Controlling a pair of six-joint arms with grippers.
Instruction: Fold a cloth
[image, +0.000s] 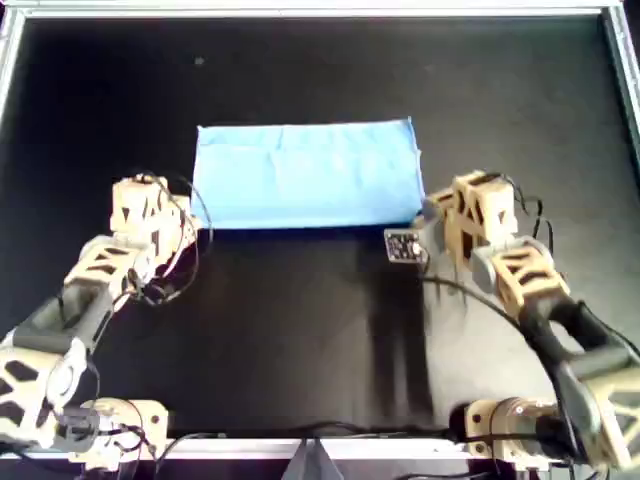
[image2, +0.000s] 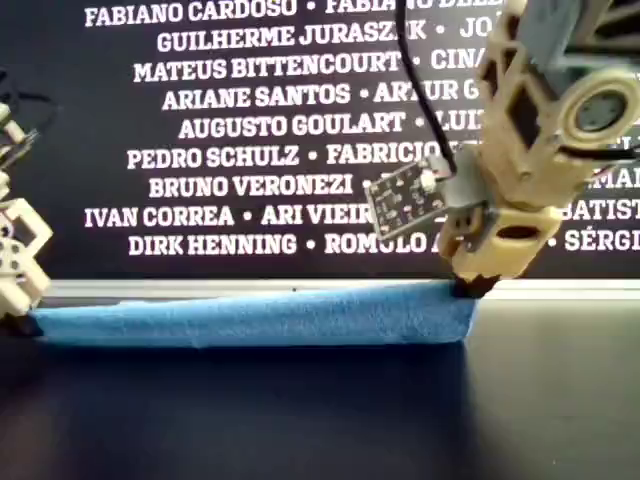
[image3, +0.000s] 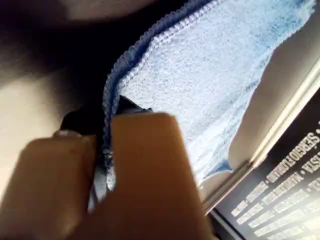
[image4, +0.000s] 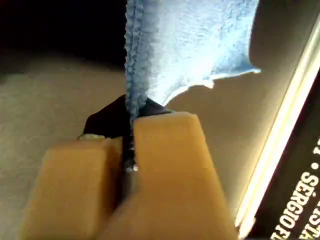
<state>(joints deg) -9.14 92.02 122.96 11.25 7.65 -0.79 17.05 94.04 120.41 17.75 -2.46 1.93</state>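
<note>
The light blue cloth (image: 310, 175) is held up off the black table by its near edge as a wide rectangle, and it looks doubled over in the exterior view (image2: 250, 318). My left gripper (image: 196, 226) is at its near corner on the overhead view's left, shut on the hemmed edge (image3: 215, 75). My right gripper (image: 424, 216) is at the near corner on the overhead view's right, shut on the hem (image4: 190, 40). In the exterior view the right gripper (image2: 472, 288) holds up the cloth's end at that view's right. The left gripper (image2: 15, 322) is at the end on that view's left.
A small circuit board (image: 403, 245) hangs off the right arm's wrist (image2: 405, 200). A silver frame (image: 320, 12) rims the black table. A dark banner with white names (image2: 230, 130) stands behind the far edge. Both arm bases sit along the overhead view's bottom edge.
</note>
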